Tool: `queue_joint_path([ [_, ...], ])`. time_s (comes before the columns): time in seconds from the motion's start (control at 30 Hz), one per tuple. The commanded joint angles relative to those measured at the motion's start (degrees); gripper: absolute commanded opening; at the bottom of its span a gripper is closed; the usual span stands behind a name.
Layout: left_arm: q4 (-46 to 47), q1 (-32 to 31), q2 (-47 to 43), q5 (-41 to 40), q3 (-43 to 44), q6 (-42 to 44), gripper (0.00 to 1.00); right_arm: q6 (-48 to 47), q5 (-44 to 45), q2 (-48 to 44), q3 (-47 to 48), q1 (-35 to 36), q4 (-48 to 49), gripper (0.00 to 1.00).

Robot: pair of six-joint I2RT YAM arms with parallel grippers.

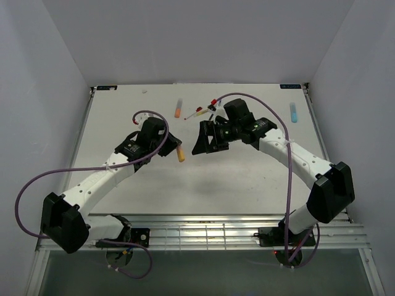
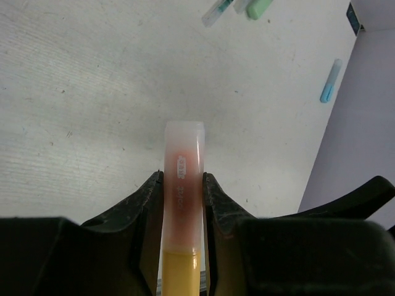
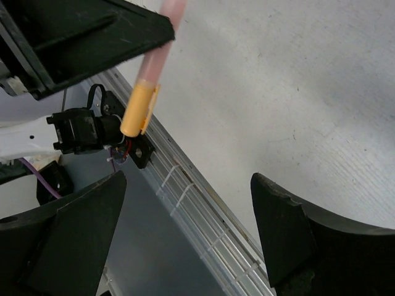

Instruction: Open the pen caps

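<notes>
My left gripper [image 2: 183, 185] is shut on the translucent barrel of an orange pen [image 2: 182, 160]. The pen's orange cap [image 2: 179, 271] is on and sticks out from the fingers toward the near edge. In the top view the left gripper [image 1: 171, 145] holds the pen above the table's middle, with the cap [image 1: 181, 155] pointing toward the near edge. My right gripper [image 1: 202, 137] stands open just right of that cap without touching it. In the right wrist view the right gripper [image 3: 185, 228] has nothing between its fingers, and the cap [image 3: 137, 111] hangs above and left of them.
Farther back on the white table [image 1: 247, 179] lie another orange pen [image 1: 178, 110], thin red-tipped pens [image 1: 201, 111] and a blue pen [image 1: 294, 112] at the back right. A pale green pen [image 2: 256, 7] shows in the left wrist view. A metal rail [image 1: 203, 231] runs along the near edge.
</notes>
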Motion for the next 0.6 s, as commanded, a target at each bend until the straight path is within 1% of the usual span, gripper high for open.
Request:
queue_joint_path([
  [0.0, -2.3, -2.4, 1.3, -6.5, 1.4, -2.6, 0.0, 1.2, 3.2, 2.2, 4.6, 2.6, 3.1, 0.86],
  [0.03, -2.3, -2.8, 1.7, -7.1, 1.7, -2.7, 0.0, 2.0, 3.5, 2.8, 5.4, 2.8, 3.3, 0.85],
  [0.07, -2.3, -3.5, 2.3, -7.3, 1.8, -3.2, 0.0, 2.2, 3.4, 3.9, 5.4, 3.2, 3.8, 0.8],
  [0.1, -2.3, -3.8, 2.6, -7.5, 1.9, -3.4, 0.0, 2.7, 3.2, 4.2, 5.3, 3.4, 4.2, 0.79],
  [0.13, -2.4, -4.0, 2.8, -7.5, 2.3, -3.5, 0.0, 3.0, 2.9, 4.6, 4.5, 3.5, 4.8, 0.76],
  [0.27, -3.8, -5.6, 3.3, -8.6, 2.5, -5.5, 0.0, 5.0, 1.9, 4.3, 1.7, 4.5, 8.9, 0.73],
  [0.3, -3.9, -5.8, 3.2, -8.7, 2.4, -6.1, 0.0, 5.2, 1.9, 4.2, 1.2, 4.7, 10.0, 0.68],
  [0.57, -5.9, -6.1, 2.4, -8.6, 2.8, -8.1, 0.0, 7.0, 2.4, 5.3, -1.0, 6.8, 12.5, 0.67],
])
